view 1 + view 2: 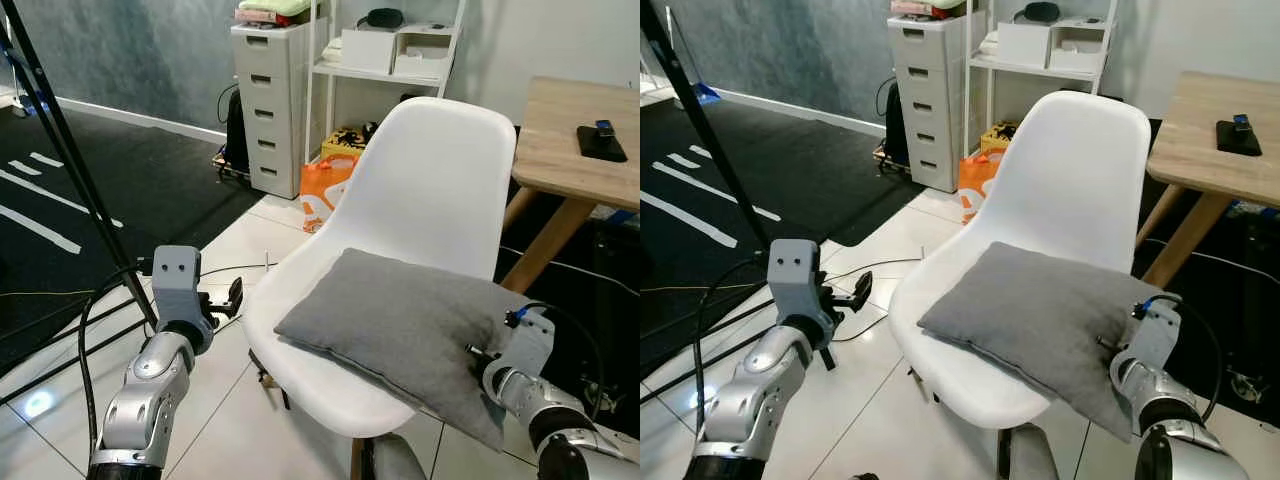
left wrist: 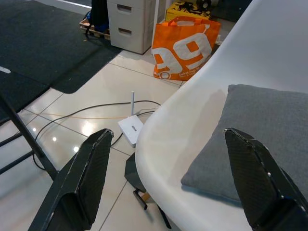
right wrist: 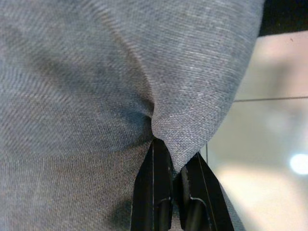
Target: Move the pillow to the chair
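Note:
A grey pillow [image 1: 400, 325] lies flat on the seat of a white shell chair [image 1: 430, 190], its near right corner hanging past the seat edge. My right gripper [image 3: 174, 159] is shut on a pinched fold of the pillow's fabric at that right edge; the right wrist [image 1: 520, 355] sits against the pillow. My left gripper [image 2: 168, 178] stands open beside the chair's left front edge, one black finger [image 2: 79, 180] over the floor and the other over the pillow, nothing between them. The left arm [image 1: 160, 375] is raised to seat height.
An orange bag [image 1: 325, 190], a white drawer unit [image 1: 268, 100] and a shelf stand behind the chair. A wooden table [image 1: 580, 140] with a black device is at the right. Cables and a small white router [image 2: 131, 129] lie on the tiled floor; a black tripod leg [image 1: 70, 160] crosses left.

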Controlling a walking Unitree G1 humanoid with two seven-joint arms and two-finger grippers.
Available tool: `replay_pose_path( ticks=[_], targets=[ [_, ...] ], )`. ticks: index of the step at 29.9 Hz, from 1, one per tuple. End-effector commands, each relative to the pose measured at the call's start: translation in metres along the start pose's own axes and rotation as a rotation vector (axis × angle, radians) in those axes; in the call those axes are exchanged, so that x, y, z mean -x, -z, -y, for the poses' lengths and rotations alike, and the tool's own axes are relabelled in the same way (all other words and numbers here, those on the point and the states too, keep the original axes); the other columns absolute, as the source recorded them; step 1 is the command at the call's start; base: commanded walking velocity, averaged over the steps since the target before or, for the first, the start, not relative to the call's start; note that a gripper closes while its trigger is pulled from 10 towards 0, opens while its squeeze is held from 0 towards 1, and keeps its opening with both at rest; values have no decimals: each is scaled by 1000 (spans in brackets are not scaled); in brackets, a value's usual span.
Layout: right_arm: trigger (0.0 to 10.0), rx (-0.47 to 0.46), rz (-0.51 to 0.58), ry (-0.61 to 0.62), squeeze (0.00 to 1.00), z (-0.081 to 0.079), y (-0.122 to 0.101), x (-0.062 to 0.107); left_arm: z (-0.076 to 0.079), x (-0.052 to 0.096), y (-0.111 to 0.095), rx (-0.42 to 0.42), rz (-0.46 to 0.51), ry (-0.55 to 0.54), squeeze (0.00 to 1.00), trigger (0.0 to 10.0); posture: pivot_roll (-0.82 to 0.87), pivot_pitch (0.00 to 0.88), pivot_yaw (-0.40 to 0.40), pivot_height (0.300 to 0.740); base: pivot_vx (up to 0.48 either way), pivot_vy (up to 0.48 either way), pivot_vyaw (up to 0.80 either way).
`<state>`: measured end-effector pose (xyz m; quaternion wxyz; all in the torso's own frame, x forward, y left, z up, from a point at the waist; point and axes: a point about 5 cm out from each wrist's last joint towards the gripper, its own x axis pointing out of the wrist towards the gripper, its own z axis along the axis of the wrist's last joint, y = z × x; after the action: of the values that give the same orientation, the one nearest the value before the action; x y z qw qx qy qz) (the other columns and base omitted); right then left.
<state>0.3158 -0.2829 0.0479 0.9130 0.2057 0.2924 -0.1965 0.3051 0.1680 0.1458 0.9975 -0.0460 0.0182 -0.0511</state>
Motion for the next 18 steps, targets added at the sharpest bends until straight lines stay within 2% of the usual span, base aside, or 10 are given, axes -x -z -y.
replay_pose_path(
  ticks=[1, 2, 3, 7, 8, 10, 12, 18],
  targets=[
    [10000, -26, 62, -7, 0, -5, -12, 0, 0, 1, -2, -12, 0, 8, 0, 10000, -161, 70, 41, 580, 0, 0, 0],
    [10000, -36, 103, -6, 808, -5, -20, 1, 0, 1, -2, -12, -1, 10, 0, 10000, -162, 70, 41, 580, 0, 0, 0],
    [10000, -42, 139, -2, 1000, -4, -27, 2, 1, 1, -2, -12, -1, 11, 0, 10000, -163, 70, 41, 580, 0, 0, 0],
    [10000, -41, 170, 2, 1000, -4, -33, 3, 1, 1, -2, -11, -1, 13, 0, 10000, -165, 70, 40, 580, 0, 0, 0],
    [10000, -20, 209, 22, 1000, -5, -45, 5, 3, 1, -2, -9, -2, 16, 0, 10000, -169, 70, 38, 580, 0, 0, 0],
    [10000, -20, 209, 22, 1000, -5, -45, 5, 3, 1, -2, -9, -2, 16, 0, 10000, -169, 70, 38, 580, 0, 0, 0],
    [10000, 3, 244, 36, 1000, -10, -59, 8, 4, 1, -1, -6, -4, 18, 0, 10000, -170, 71, 35, 580, 0, 0, 0],
    [10000, -7, 274, 31, 1000, -25, -81, 13, 7, 0, 0, -4, -8, 28, 0, 10000, -177, 65, 30, 580, 0, 0, 0]
  ],
)
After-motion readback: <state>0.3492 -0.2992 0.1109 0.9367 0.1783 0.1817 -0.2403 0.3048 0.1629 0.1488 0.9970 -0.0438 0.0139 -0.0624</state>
